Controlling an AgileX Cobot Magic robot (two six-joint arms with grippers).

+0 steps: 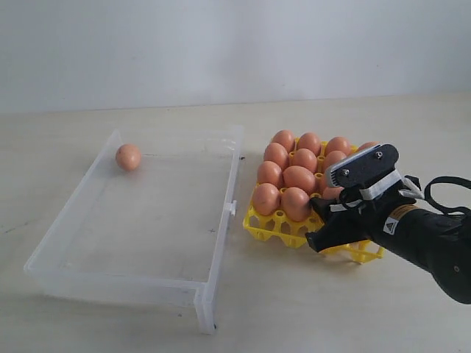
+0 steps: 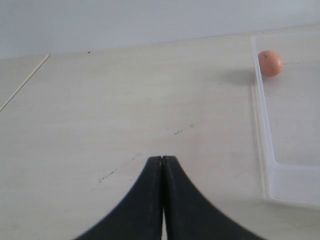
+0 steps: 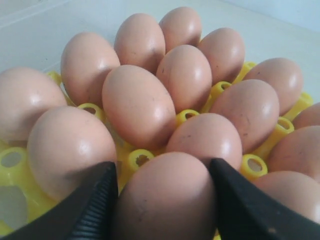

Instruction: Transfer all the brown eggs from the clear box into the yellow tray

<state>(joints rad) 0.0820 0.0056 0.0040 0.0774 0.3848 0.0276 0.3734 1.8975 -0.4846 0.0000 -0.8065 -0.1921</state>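
Right claw (image 1: 324,209): positioned at the near edge of the tray (image 1: 283,232). Its fingers (image 3: 95,205) stand wide apart and press against both sides of the front egg (image 3: 162,200), gripping it. Whether this egg is seated in a cup cannot be told.

Tray: stands on the surface (image 1: 294,316), packed with eggs (image 1: 299,178), just right of the box (image 1: 221,220) in the exterior view.

Lone egg (image 1: 128,157): rests inside the box, in the far left corner, near the wall.

Left claw (image 2: 162,170): fingers fully together, holding nothing, above bare surface beside the box.
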